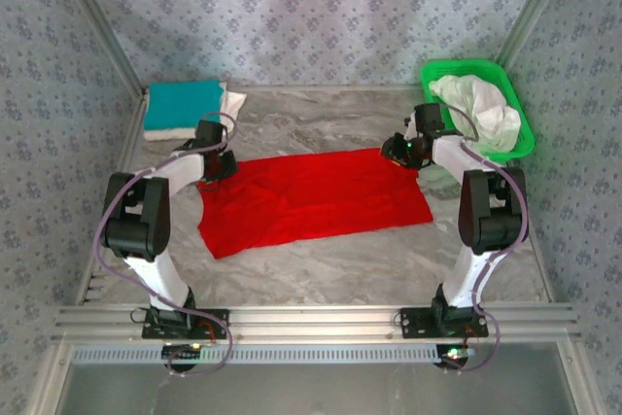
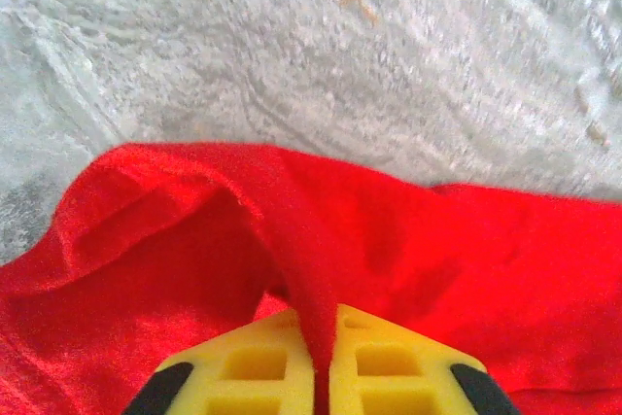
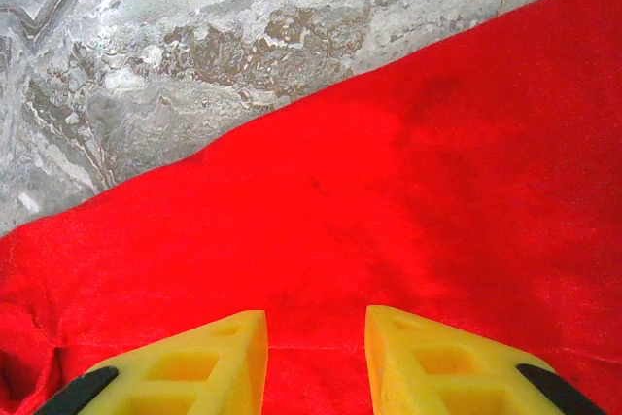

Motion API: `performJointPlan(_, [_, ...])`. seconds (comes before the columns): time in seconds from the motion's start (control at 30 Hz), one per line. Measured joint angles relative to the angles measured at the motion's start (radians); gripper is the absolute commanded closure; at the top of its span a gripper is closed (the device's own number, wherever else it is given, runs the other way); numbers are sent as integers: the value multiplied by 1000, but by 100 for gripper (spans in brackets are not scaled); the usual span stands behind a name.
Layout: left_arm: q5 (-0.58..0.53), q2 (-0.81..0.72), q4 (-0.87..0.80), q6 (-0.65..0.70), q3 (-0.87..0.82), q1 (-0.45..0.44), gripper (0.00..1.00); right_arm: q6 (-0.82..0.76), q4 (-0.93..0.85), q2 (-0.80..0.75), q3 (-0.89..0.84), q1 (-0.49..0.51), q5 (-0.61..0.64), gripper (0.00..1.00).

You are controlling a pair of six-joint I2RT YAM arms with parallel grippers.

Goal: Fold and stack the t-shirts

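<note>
- The step in hand, as I judge it, is folding the red t-shirt (image 1: 311, 196), which lies spread flat across the middle of the desk (image 1: 389, 259), its long side running left to right.
- The left hand (image 2: 323, 342) is at the shirt's far-left corner, its jaws closed tight on a raised ridge of red cloth. The pinch runs up between the yellow fingers (image 2: 243, 366), and the fabric around it is pulled into a small tent.
- The right hand (image 3: 316, 337) sits over the far-right corner, its fingers parted a moderate way with flat red cloth showing in the gap. It grips nothing, and I cannot tell whether the fingertips touch the cloth.
- To do this well, the right hand likely needs its own firm pinch on that corner before either arm lifts, since one corner raised alone would drag the shirt askew.
- Both corners should then rise together and travel towards the near edge at the same pace, so the far hem lands evenly on the near hem.
- The stack it is bound for, I judge, is at the desk's far-left corner, apart from the red shirt: a folded teal t-shirt (image 1: 183, 102) on a folded white t-shirt (image 1: 231, 104).
- More white t-shirts (image 1: 481, 109) lie crumpled in the green basket (image 1: 530, 138) at the far right, just behind the right hand.
</note>
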Motion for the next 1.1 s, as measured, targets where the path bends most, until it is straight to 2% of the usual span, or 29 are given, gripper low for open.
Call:
performJointPlan(0.53, [-10,80,-26,66,147,35,99,0,1,0,0,-1,0,65])
performJointPlan(0.6, [-9,143,-31,84,201,48,88,0,1,0,0,-1,-4,65])
performJointPlan(0.67, [-8,200,-32,101,242,54,81,0,1,0,0,-1,-11,65])
performJointPlan(0.7, [-8,222,-34,112,257,56,66,0,1,0,0,-1,-12,65])
performJointPlan(0.73, [-8,236,-37,119,267,58,55,0,1,0,0,-1,-16,65])
performJointPlan(0.77, [-6,245,-45,120,276,58,50,0,0,0,0,-1,-18,65])
performJointPlan(0.87, [-11,246,-83,121,309,58,23,0,0,0,0,-1,-18,65])
performJointPlan(0.93, [-24,217,-89,116,315,58,23,0,0,-1,0,-1,-18,65])
performJointPlan(1.03, [-48,126,-98,108,292,58,32,-1,1,-4,-1,-1,-18,65])
performJointPlan(1.1, [-51,27,-93,98,246,57,41,0,1,-7,-2,0,-18,65])
